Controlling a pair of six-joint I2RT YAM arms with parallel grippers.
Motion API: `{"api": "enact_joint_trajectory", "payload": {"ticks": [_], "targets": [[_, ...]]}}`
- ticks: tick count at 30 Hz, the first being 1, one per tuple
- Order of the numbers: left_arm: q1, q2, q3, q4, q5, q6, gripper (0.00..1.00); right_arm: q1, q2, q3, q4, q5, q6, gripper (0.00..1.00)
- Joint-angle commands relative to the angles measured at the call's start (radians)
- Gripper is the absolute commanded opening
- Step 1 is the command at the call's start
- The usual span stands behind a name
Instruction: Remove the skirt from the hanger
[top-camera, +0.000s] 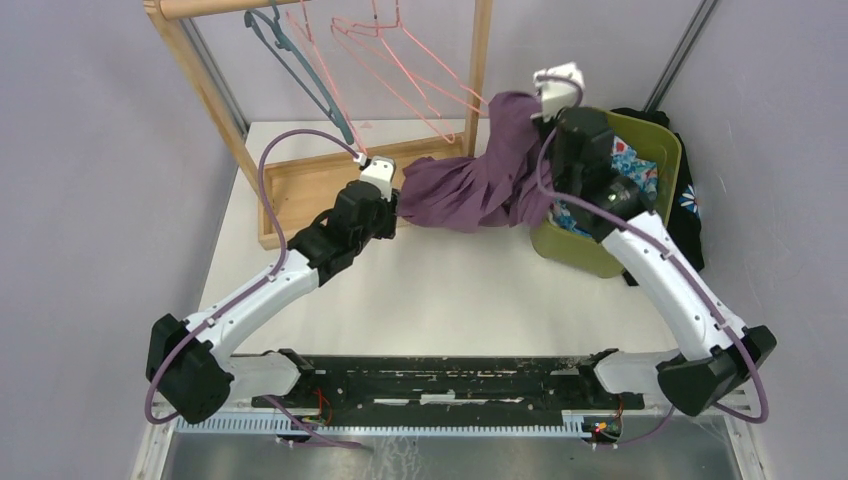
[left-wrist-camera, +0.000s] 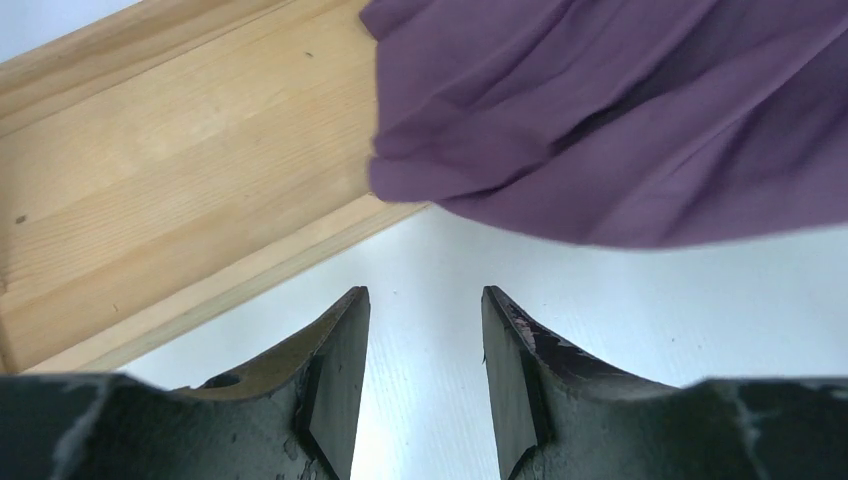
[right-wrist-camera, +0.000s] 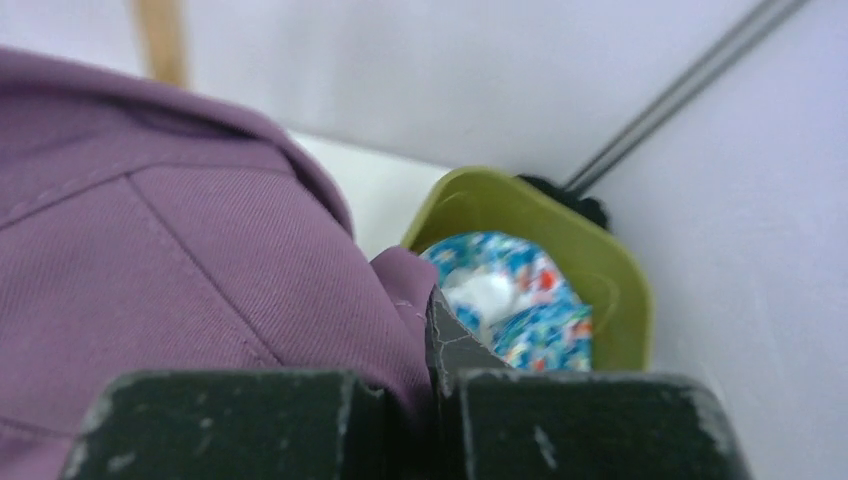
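A purple skirt (top-camera: 480, 175) hangs in the air between the rack and the green bin, off the hangers. My right gripper (top-camera: 545, 110) is shut on its upper edge; in the right wrist view the purple cloth (right-wrist-camera: 200, 260) fills the left side and is pinched at the fingers (right-wrist-camera: 450, 335). My left gripper (top-camera: 398, 205) is open and empty just left of the skirt's low end; in the left wrist view the skirt (left-wrist-camera: 620, 110) hangs beyond the gripper (left-wrist-camera: 425, 300). Pink wire hangers (top-camera: 400, 60) and a teal hanger (top-camera: 300, 60) hang bare on the rack.
A wooden rack (top-camera: 300, 190) stands at the back left, its base board in the left wrist view (left-wrist-camera: 170, 190). A green bin (top-camera: 660, 150) with patterned blue cloth (right-wrist-camera: 510, 300) stands at the right. Dark cloth (top-camera: 690, 210) lies behind it and to its right.
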Motion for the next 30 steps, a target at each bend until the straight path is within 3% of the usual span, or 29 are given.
{"api": "enact_joint_trajectory", "payload": {"ticks": [1, 6, 14, 21, 30], "targets": [[0.000, -0.030, 0.032, 0.082, 0.058, -0.045, 0.52, -0.133, 0.063, 0.293, 0.099, 0.033, 0.005, 0.01], [0.000, -0.080, 0.020, 0.054, 0.059, -0.037, 0.52, -0.231, 0.191, 0.561, 0.064, 0.092, -0.030, 0.01], [0.001, -0.161, -0.034, 0.015, 0.045, -0.025, 0.52, -0.445, 0.214, 0.594, 0.122, 0.223, -0.122, 0.01], [0.001, -0.199, -0.058, -0.020, 0.068, -0.026, 0.53, -0.704, 0.263, 0.676, 0.047, 0.187, -0.022, 0.01], [0.001, -0.189, -0.062, -0.025, 0.086, -0.025, 0.52, -0.832, 0.471, 0.905, -0.039, 0.233, 0.017, 0.01]]}}
